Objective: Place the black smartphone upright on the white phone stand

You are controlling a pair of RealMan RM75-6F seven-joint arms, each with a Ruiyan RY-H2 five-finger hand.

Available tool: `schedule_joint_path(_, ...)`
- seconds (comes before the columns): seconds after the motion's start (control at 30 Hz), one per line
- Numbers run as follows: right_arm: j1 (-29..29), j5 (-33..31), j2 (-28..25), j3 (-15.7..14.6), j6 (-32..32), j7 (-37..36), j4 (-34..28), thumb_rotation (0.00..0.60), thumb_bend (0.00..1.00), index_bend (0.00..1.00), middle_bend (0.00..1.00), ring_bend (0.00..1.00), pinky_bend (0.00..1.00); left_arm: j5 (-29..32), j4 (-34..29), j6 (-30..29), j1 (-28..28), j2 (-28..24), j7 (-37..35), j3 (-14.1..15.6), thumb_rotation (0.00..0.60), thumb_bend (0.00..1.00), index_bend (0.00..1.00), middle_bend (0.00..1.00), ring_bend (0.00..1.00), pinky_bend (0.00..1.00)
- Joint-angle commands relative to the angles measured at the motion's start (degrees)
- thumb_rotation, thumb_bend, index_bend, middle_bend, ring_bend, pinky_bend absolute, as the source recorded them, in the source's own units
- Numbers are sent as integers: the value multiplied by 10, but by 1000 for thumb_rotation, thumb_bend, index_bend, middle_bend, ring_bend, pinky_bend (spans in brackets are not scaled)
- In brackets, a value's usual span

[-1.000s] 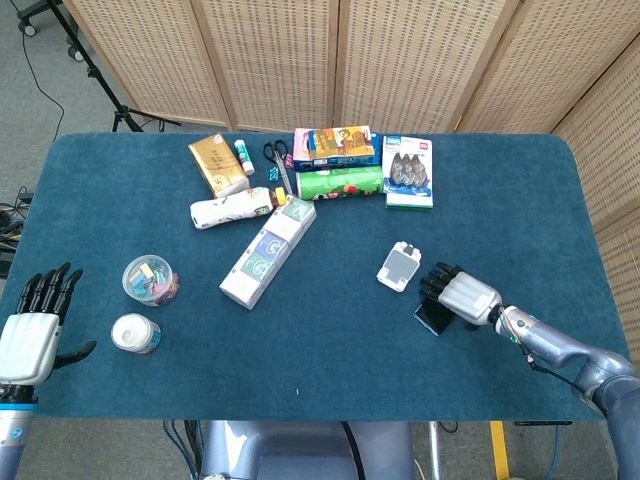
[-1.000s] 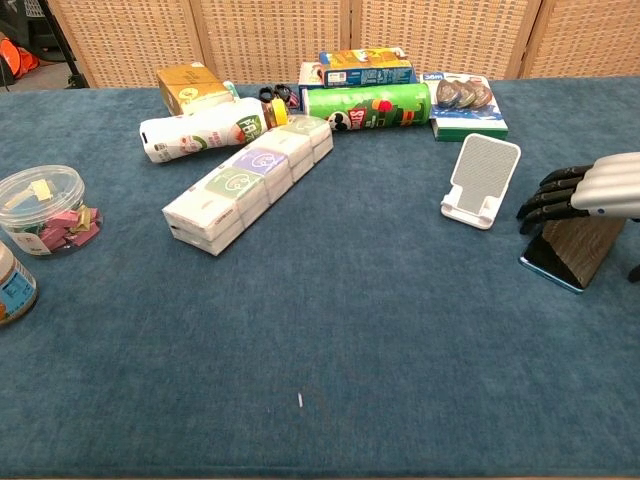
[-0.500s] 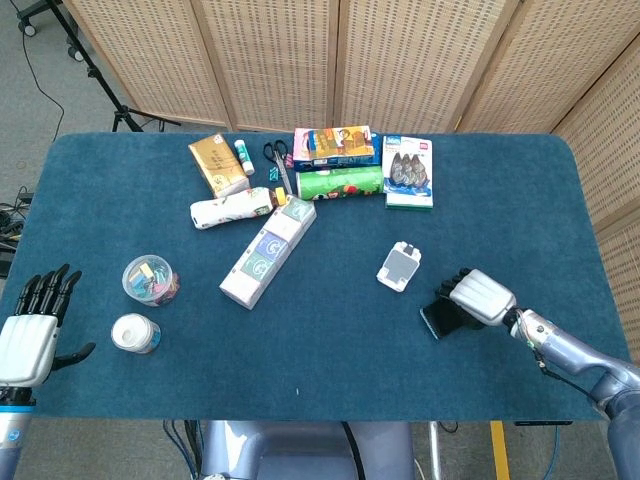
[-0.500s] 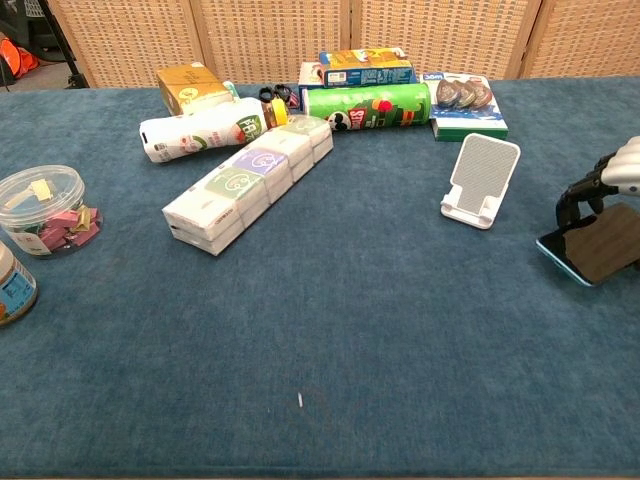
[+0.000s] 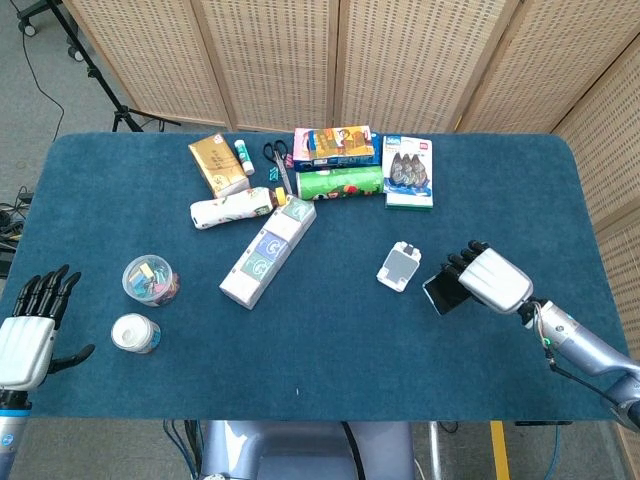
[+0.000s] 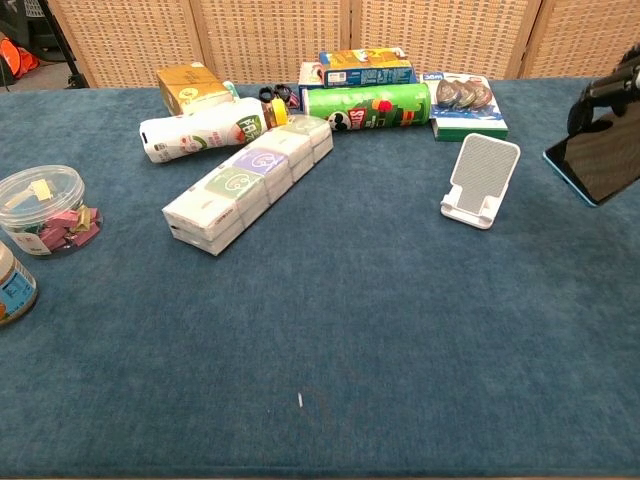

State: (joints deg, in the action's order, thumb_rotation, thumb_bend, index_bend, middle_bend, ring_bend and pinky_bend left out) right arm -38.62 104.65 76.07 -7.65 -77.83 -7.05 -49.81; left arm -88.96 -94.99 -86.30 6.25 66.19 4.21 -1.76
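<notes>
– How are the hands seen at the near edge of the tabletop [image 5: 480, 380]?
– The left hand [image 5: 28, 330] is held empty at the near left corner, fingers spread. The black smartphone [image 5: 443, 293] is gripped by the right hand [image 5: 488, 281] and is raised off the cloth, tilted.
– And the white phone stand [image 6: 481, 181]?
– It is set just left of the smartphone, apart from it. A green can [image 5: 340, 183] is laid farther back.

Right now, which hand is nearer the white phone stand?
Right. The right hand holds the black smartphone off the table just beside the white phone stand. The left hand hangs open at the table's far opposite edge.
</notes>
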Motion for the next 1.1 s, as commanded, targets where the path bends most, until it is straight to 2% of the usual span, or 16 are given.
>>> schedule_joint_path(0.03, -20, -19, -72, 63, 7, 245, -193, 600, 372, 564, 545, 464, 358, -5, 0, -1, -1, -5, -8, 3, 600, 0, 0, 0, 0, 0)
schedule_joint_path(0.13, -22, -26, -82, 75, 20, 314, -238, 600, 385, 564, 547, 464, 358, -7, 0, -1, 0, -8, -11, 3, 600, 0, 0, 0, 0, 0)
schedule_joint_path(0.3, -46, -34, -78, 114, 87, 576, -354, 600, 388, 564, 549, 464, 358, -13, 3, -1, 2, -15, -22, 4, 600, 0, 0, 0, 0, 0)
schedule_joint_path(0.43, -59, -74, -45, 139, 141, 693, -369, 600, 392, 564, 549, 464, 360, -13, 5, 5, 4, -19, -29, 6, 600, 0, 0, 0, 0, 0)
schedule_joint_path(0.6, -65, -130, -9, 154, 191, 799, -367, 600, 399, 564, 549, 464, 363, -13, 6, 12, 5, -24, -38, 8, 600, 0, 0, 0, 0, 0)
schedule_joint_path(0.73, -56, -183, 7, 157, 205, 873, -385, 600, 383, 564, 551, 467, 364, -21, 6, 15, 7, -28, -45, 13, 600, 0, 0, 0, 0, 0)
schedule_joint_path(0.9, -54, -192, 27, 152, 195, 935, -374, 600, 401, 564, 561, 481, 372, -17, 6, 17, 8, -29, -49, 12, 600, 0, 0, 0, 0, 0)
schedule_joint_path(1.1, -57, -186, 47, 143, 189, 973, -351, 600, 414, 564, 561, 501, 380, -18, 3, 20, 8, -33, -50, 14, 600, 0, 0, 0, 0, 0)
